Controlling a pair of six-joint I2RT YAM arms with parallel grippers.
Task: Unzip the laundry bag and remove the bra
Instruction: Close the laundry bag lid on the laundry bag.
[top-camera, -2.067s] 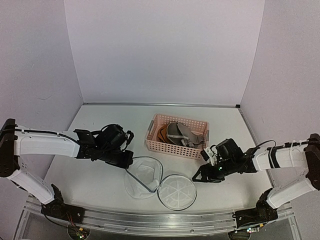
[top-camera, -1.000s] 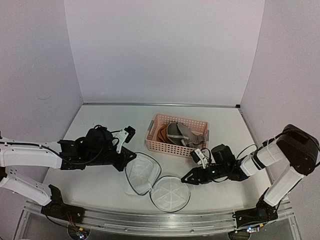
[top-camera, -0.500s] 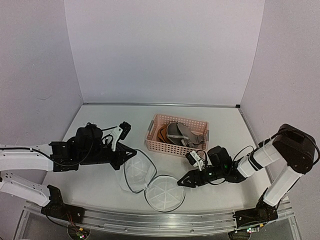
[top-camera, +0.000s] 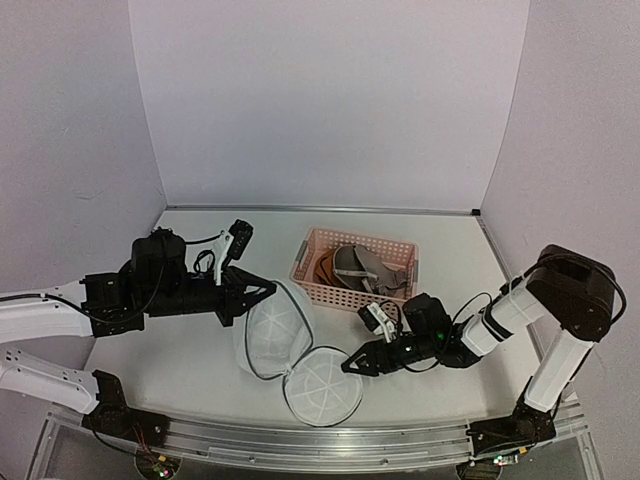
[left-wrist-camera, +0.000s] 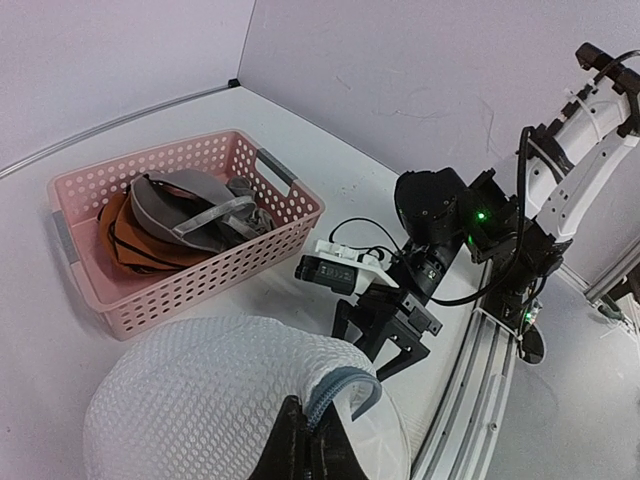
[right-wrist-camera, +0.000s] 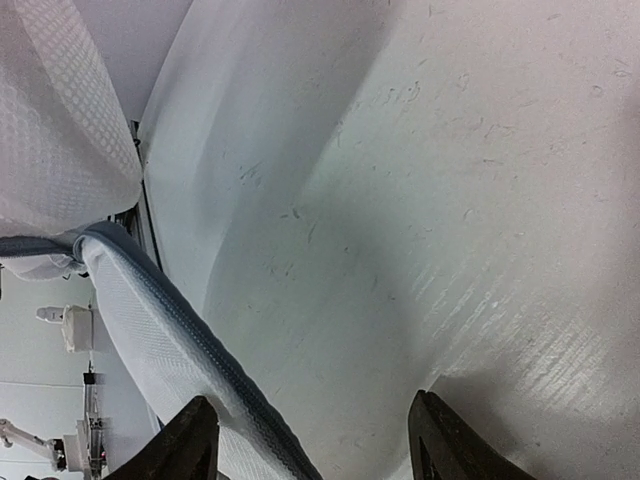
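Left gripper, at 9 o'clock of the white table: jaws pressed together on the grey-blue trimmed rim of the small cylindrical translucent white mesh laundry bag with dark wire rim. Confirmed from the left wrist camera: black fingers pinching the trim at the bag's near edge. Bag recorded as unzipped, at 7 o'clock of the table. Round zip lid with spoke-like ribs lying open at 5 o'clock of the bag body, joined to it at one edge.

Right gripper, at 5 o'clock of the table: fingers spread, low over the surface, tips at the edge of the lid at its 3 o'clock side. From the right wrist camera, mesh edge with grey-blue trim running in between the two fingertips, bare table beside it. Contact with the mesh not determinable.

Grey-taupe padded-cup bra with orange-brown inner side: lying inside the pink perforated plastic basket, at 1 o'clock of the laundry bag. Basket near the bag; touching or not, cannot tell. Bra apart from both grippers.
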